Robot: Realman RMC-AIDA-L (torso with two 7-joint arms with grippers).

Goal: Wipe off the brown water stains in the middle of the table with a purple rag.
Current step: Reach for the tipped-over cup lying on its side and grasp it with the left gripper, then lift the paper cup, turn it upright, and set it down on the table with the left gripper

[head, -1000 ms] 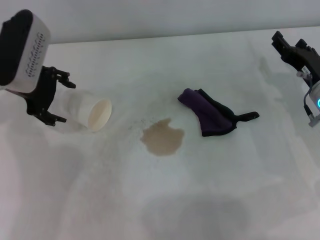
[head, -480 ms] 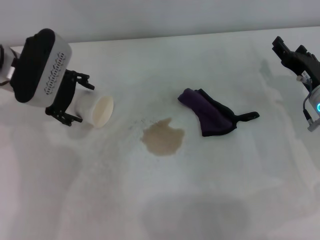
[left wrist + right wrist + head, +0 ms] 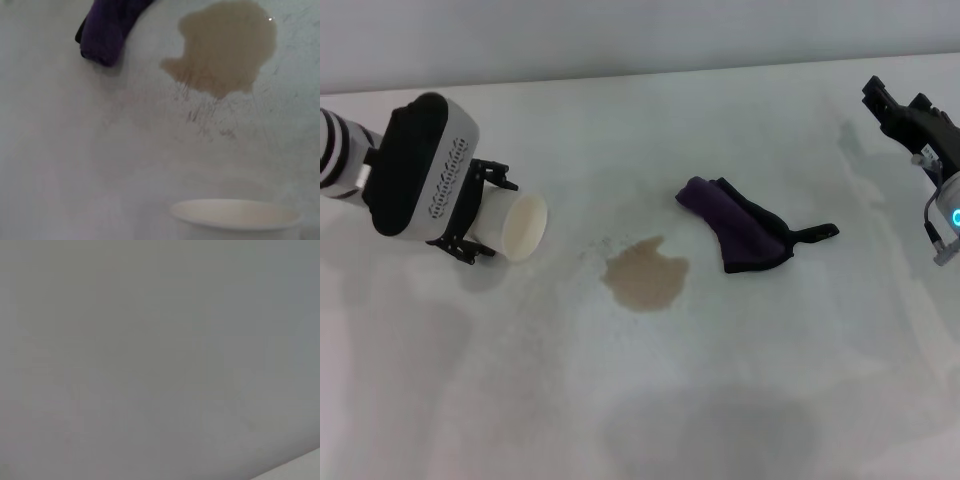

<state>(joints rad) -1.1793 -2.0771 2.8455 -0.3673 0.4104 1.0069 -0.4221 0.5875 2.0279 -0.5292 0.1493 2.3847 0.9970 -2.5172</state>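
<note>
The brown water stains (image 3: 645, 277) form a tan patch in the middle of the white table (image 3: 770, 380), with tiny specks toward its upper left. They also show in the left wrist view (image 3: 225, 47). The purple rag (image 3: 740, 232) lies crumpled just right of the stain, its black tail pointing right; one end shows in the left wrist view (image 3: 105, 30). My left gripper (image 3: 488, 215) is open at the left, its fingers either side of a paper cup lying on its side. My right gripper (image 3: 898, 98) is open and empty at the far right edge, well away from the rag.
The cream-white paper cup (image 3: 515, 225) lies on its side left of the stain, its mouth facing the stain; its rim shows in the left wrist view (image 3: 235, 217). The right wrist view shows only a plain grey surface.
My left arm has moved right and slightly down, bringing its fingers around the paper cup, whose mouth has turned more to the right. The rag, stain and right arm have not moved.
</note>
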